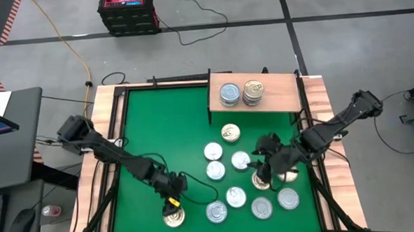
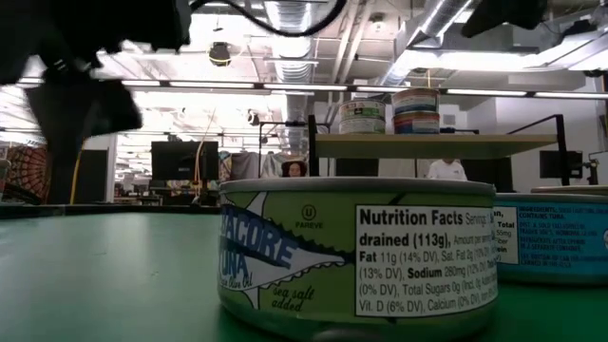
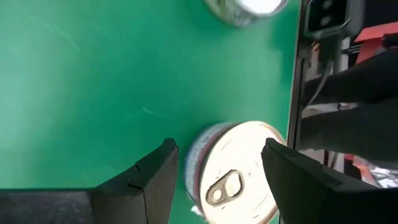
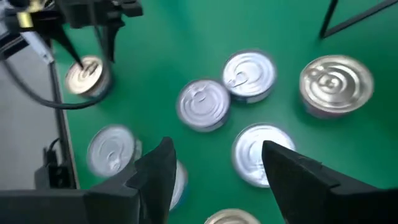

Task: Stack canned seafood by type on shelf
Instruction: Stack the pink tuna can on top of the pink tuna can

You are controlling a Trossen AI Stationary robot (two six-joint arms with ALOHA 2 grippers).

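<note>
The light-wood shelf (image 1: 276, 93) stands at the table's far side. It bears a short stack of silver-lidded tins (image 1: 229, 94) and a short stack of gold-lidded tins (image 1: 253, 91). Several tins of canned seafood (image 1: 236, 196) lie flat on the green table. A gold-lidded tin (image 1: 173, 215) sits alone near the front edge. My left gripper (image 3: 217, 149) hovers open just above it, one finger toward each side. My right gripper (image 4: 214, 149) is open above the cluster of tins at the right, over a silver-lidded one (image 4: 258, 152).
One green-labelled tin (image 2: 356, 252) stands right in front of the low camera. The table has a raised wooden border (image 1: 106, 141). Bare green surface (image 1: 158, 125) lies at the left and far left. A cable runs along the table's near-left edge (image 4: 37, 68).
</note>
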